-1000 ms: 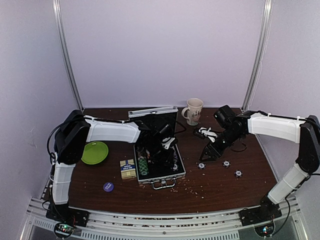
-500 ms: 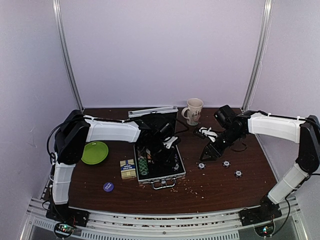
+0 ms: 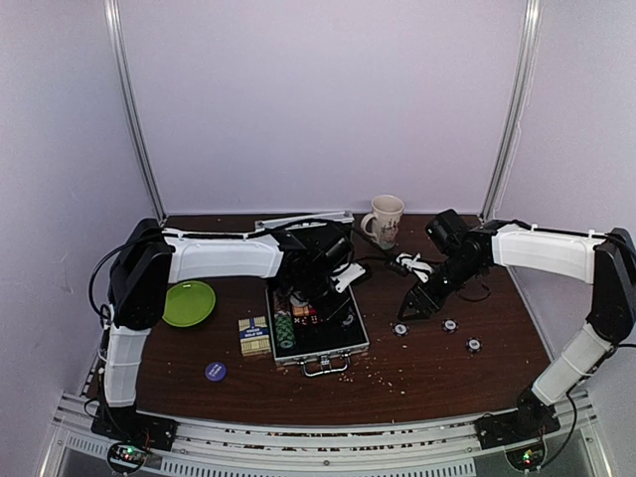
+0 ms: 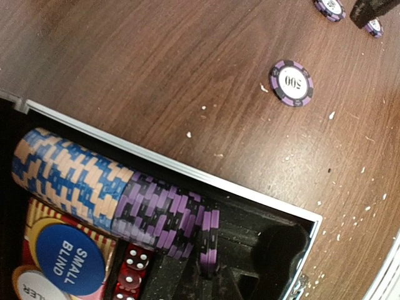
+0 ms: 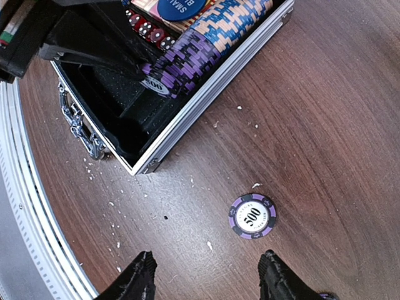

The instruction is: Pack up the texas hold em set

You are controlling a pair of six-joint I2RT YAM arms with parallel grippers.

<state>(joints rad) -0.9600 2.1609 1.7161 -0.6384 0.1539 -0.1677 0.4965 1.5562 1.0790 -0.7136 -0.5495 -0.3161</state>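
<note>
right pincer [image 5: 209, 278] hovered with jaws apart above the bench [image 5: 325, 125], a purple 500 chip [image 5: 252, 216] lying just ahead of it, right of the open briefcase [image 5: 206, 87]. best to centre over that chip, drop straight and pinch its rim. left pincer [image 3: 326, 296], jaws together, hung over the briefcase's chip row [image 4: 112, 194].

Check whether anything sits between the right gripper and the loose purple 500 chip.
Nothing visible. The right gripper hangs open above bare table, with the purple 500 chip just ahead of its fingers; the case lies farther off.
</note>
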